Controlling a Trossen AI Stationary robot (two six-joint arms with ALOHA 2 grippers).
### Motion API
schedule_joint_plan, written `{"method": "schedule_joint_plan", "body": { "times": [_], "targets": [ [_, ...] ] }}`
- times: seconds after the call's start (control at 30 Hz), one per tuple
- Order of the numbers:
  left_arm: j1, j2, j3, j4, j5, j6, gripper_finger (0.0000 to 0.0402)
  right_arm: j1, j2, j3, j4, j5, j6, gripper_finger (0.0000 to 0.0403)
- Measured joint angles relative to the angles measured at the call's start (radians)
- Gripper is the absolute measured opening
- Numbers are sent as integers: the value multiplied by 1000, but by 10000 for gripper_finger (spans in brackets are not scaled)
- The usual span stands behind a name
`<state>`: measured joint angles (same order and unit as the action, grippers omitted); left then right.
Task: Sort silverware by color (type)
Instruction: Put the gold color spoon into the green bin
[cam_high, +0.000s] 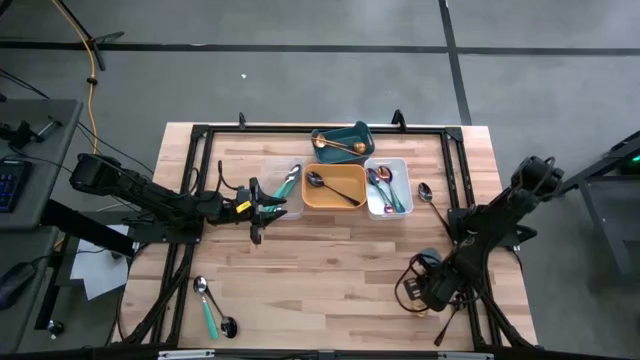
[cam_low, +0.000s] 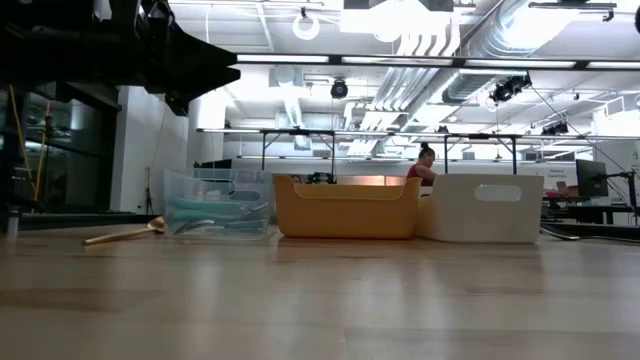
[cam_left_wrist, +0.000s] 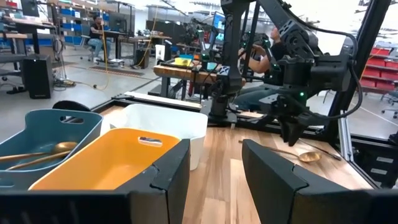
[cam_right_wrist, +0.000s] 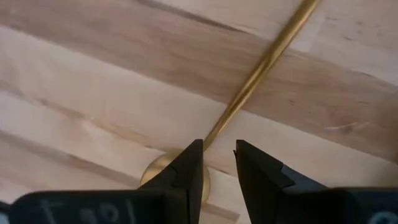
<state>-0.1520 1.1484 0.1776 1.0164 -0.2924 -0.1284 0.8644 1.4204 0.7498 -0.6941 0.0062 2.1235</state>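
My right gripper (cam_right_wrist: 219, 168) points down at the table near its right near corner (cam_high: 438, 303). It is open by a narrow gap over a gold spoon (cam_right_wrist: 261, 65) that lies flat on the wood; the fingers stand on either side of where the handle meets the bowl (cam_right_wrist: 155, 174). My left gripper (cam_left_wrist: 214, 174) is open and empty, beside the clear tray (cam_high: 283, 190), which holds a teal-handled utensil (cam_high: 290, 180). A black spoon (cam_high: 335, 188) lies in the orange tray. Gold spoons (cam_left_wrist: 37, 152) lie in the teal tray. Iridescent and teal utensils (cam_high: 385, 188) lie in the white tray. My right gripper comes at the gold spoon from above, its fingers (cam_right_wrist: 189, 165) straddling the neck (cam_right_wrist: 208, 137) across the handle. The spoon lies flat on the table. One finger hides the neck's end, so I cannot tell whether it touches the spoon.
A dark spoon (cam_high: 425, 193) lies on the table right of the white tray (cam_high: 403, 170). A teal-handled spoon (cam_high: 207, 308) and another spoon (cam_high: 228, 325) lie near the table's left near corner. The orange tray (cam_high: 312, 200) and teal tray (cam_high: 345, 130) stand by the far edge. Black rails frame the table.
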Motion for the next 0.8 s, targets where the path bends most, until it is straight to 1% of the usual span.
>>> {"method": "schedule_joint_plan", "body": {
  "times": [0.1, 0.27, 0.43, 0.7, 0.8],
  "targets": [
    [0, 0, 0, -2, 0, 0, 140, 9, 17, 0, -1, 12, 61, 89],
    [0, 0, 0, -2, 0, 0, 140, 8, 81, 0, 1, 1, 150, 89],
    [0, 0, 0, -3, 0, 0, 140, -1, 115, 0, 23, -17, 154, 89],
    [0, 0, 0, -3, 0, 0, 140, -1, 118, -1, 24, -1, 154, 89],
    [0, 0, 0, -3, 0, 0, 140, -1, 141, 3, 26, -16, 147, 89]
  ]
}}
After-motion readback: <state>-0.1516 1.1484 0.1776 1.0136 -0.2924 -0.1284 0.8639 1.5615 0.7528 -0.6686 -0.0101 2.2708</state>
